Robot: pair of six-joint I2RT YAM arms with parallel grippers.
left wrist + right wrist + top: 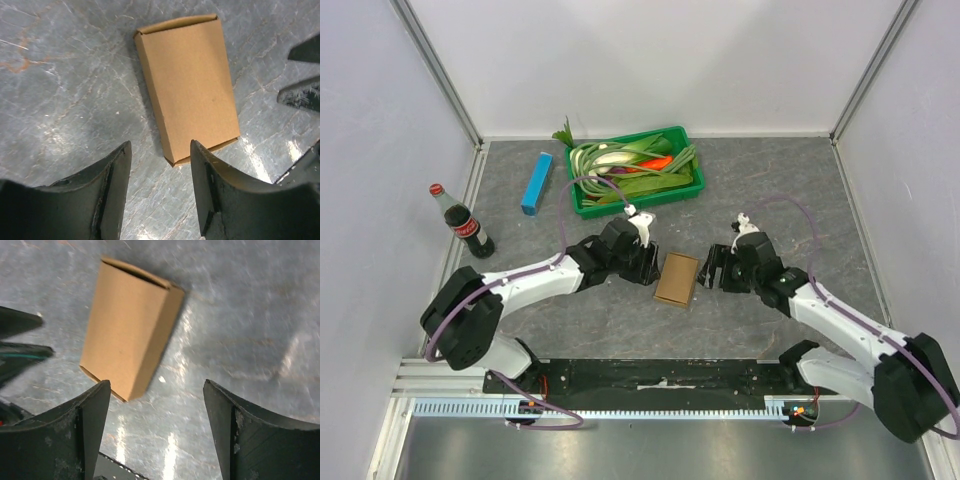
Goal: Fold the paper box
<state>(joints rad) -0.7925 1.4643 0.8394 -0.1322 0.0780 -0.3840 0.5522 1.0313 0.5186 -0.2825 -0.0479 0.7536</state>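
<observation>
The paper box (678, 279) is a plain brown cardboard piece lying on the grey table between my two grippers. In the left wrist view it (187, 85) lies just beyond my fingertips, folded into a closed rectangular shape. In the right wrist view it (127, 332) lies ahead and to the left. My left gripper (650, 268) is open and empty just left of it; its fingers (117, 190) frame bare table. My right gripper (713, 268) is open and empty just right of it, fingers (95, 425) spread wide.
A green tray (684, 190) with vegetables stands at the back centre. A slim blue box (536, 183) lies to its left. A cola bottle (462, 223) stands upright at the far left. White walls close the table on three sides.
</observation>
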